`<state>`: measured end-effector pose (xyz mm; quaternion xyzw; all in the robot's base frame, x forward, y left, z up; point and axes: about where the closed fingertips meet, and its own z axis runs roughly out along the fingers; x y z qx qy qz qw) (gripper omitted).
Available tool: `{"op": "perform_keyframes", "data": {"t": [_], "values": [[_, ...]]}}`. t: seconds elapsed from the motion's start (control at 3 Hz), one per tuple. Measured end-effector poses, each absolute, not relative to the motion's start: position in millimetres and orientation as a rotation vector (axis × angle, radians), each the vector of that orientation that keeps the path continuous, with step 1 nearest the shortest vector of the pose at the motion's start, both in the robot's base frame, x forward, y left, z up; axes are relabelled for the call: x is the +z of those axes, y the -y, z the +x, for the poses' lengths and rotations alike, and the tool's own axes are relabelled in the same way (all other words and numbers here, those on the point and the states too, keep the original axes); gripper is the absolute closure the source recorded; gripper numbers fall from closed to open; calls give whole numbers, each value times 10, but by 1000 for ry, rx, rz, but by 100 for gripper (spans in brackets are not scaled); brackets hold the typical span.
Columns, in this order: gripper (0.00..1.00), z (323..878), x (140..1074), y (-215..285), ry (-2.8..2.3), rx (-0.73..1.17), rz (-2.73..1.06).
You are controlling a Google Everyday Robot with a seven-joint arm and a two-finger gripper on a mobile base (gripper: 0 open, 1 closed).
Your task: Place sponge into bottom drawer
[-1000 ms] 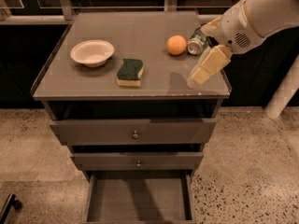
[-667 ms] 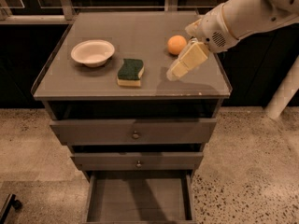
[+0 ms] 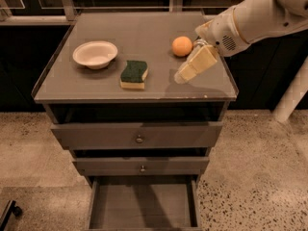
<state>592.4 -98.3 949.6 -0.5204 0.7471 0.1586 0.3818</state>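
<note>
Sponge (image 3: 134, 73) apart from tool (image 3: 186, 73) near orange (image 3: 182, 46)

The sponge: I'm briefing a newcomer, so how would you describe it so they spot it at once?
On the grey cabinet top, look near the front edge, right of the white bowl and left of the gripper, which hangs beside the round orange object. The sponge is the only flat block there: dark green top over pale yellow foam.
</note>
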Motion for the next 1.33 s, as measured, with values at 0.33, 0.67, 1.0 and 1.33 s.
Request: {"op": "perform_keyframes", "data": {"t": [0.33, 0.67, 1.0, 1.33], "values": [[0, 6127, 9404, 923, -1860, 393, -1342], [0, 6421, 9261, 746, -1821, 431, -1350], [0, 6589, 9088, 561, -1818, 494, -1334], [0, 6678, 8906, 388, -1848, 571, -1322]]}}
